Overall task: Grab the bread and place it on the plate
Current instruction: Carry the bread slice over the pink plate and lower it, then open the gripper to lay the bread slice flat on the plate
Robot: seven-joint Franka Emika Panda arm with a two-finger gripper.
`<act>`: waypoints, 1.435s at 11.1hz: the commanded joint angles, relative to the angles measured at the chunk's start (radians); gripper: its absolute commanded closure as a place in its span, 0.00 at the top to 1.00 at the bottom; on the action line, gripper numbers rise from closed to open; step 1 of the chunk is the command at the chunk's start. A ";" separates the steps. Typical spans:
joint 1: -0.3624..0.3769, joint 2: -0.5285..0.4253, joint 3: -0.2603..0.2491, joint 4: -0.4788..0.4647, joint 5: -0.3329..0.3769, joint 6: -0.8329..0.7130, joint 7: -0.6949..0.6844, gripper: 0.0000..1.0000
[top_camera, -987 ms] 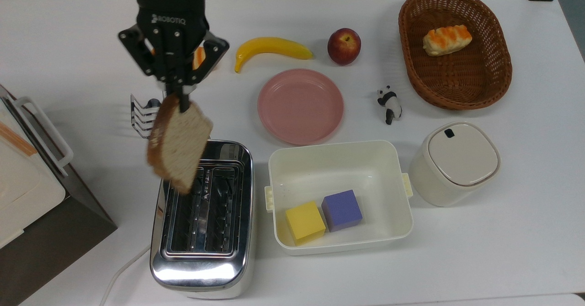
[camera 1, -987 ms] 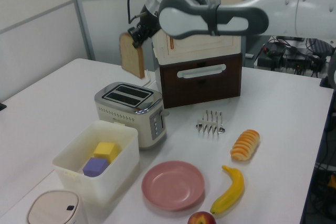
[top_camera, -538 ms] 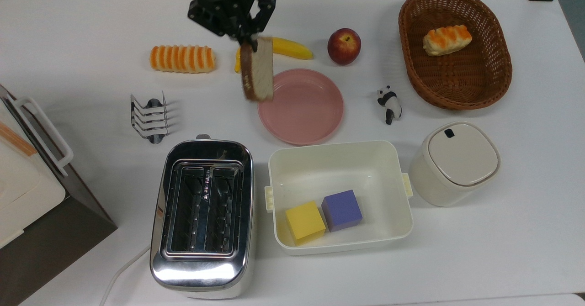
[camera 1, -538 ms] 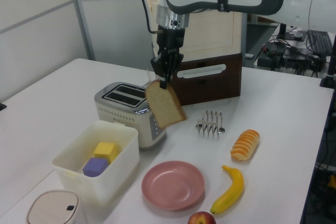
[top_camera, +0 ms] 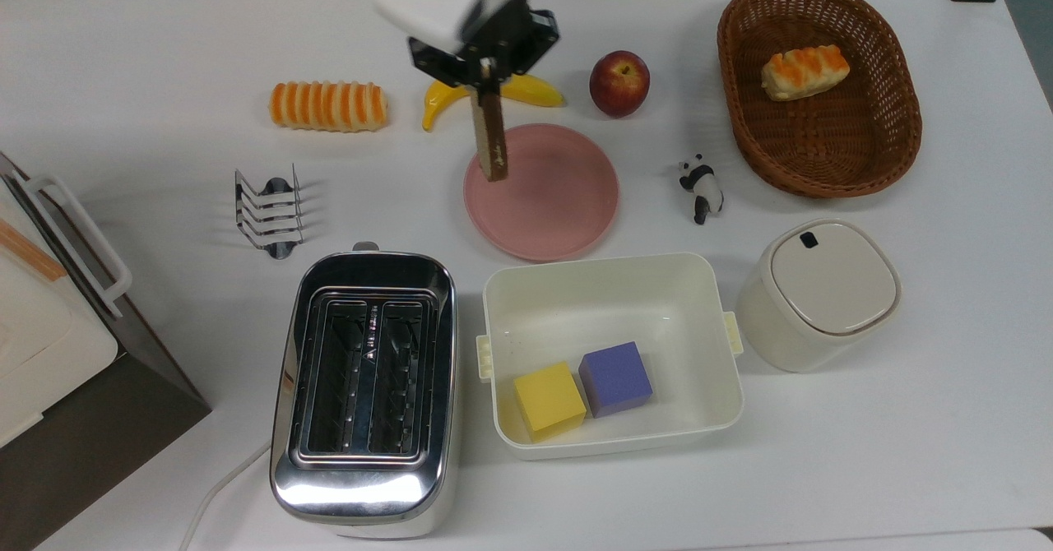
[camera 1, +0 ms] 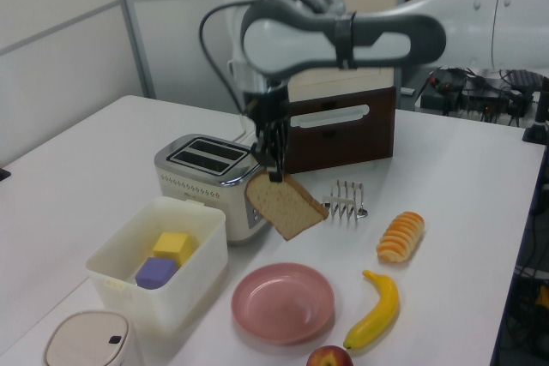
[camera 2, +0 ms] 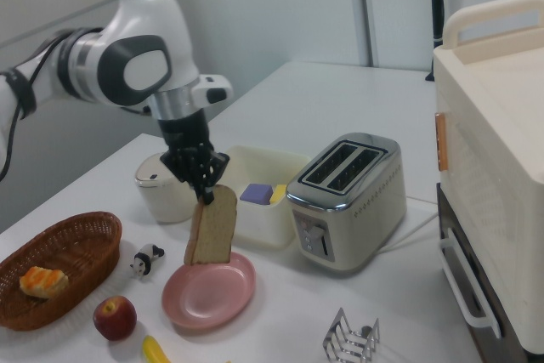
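The bread slice (camera 1: 285,205) (light, floppy, crumbly) is pinched at its crust by the gripper (camera 1: 275,174), hung above the pink plate (camera 1: 283,303)

Gripper (camera 1: 276,176) pinching the top corner of the bread (camera 1: 286,204). Bread up in the air, tilted, above the pink plate (camera 1: 283,303) and not touching it. Toaster (camera 1: 213,182) just behind the bread. White tub (camera 1: 158,265) with a yellow block (camera 1: 175,244) and a purple block (camera 1: 156,273) beside the plate. Banana (camera 1: 376,310), apple (camera 1: 328,357) and striped roll (camera 1: 401,236) on the table (camera 1: 94,152).
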 commanded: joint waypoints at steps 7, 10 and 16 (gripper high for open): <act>0.140 0.001 -0.012 -0.172 -0.267 0.088 -0.015 0.69; 0.163 0.001 -0.012 -0.188 -0.281 0.082 -0.014 1.00; 0.166 -0.021 -0.006 -0.175 -0.263 0.076 0.075 1.00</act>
